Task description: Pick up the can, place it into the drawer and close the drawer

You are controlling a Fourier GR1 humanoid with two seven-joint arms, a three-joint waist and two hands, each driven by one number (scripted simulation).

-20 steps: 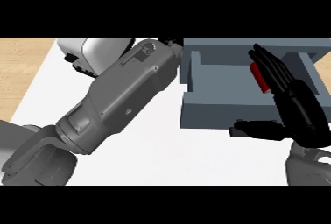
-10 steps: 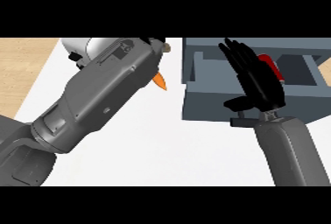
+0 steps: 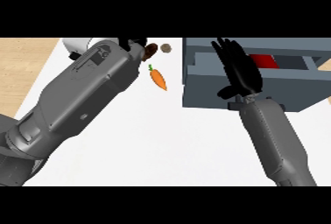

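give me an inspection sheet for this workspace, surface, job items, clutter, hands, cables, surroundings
Surface: white counter top, with a light wooden strip at its left.
Job's things: grey open drawer at upper right; red can lies inside it.
Clutter: orange carrot left of the drawer; small round brown item near the top edge.
Hands: right hand open, straight fingers over the drawer; left hand mostly hidden beyond its grey forearm, fingers cannot be judged.
Cables: nothing seen.
Surroundings: light wood beyond the white top; part of a white appliance at upper left.
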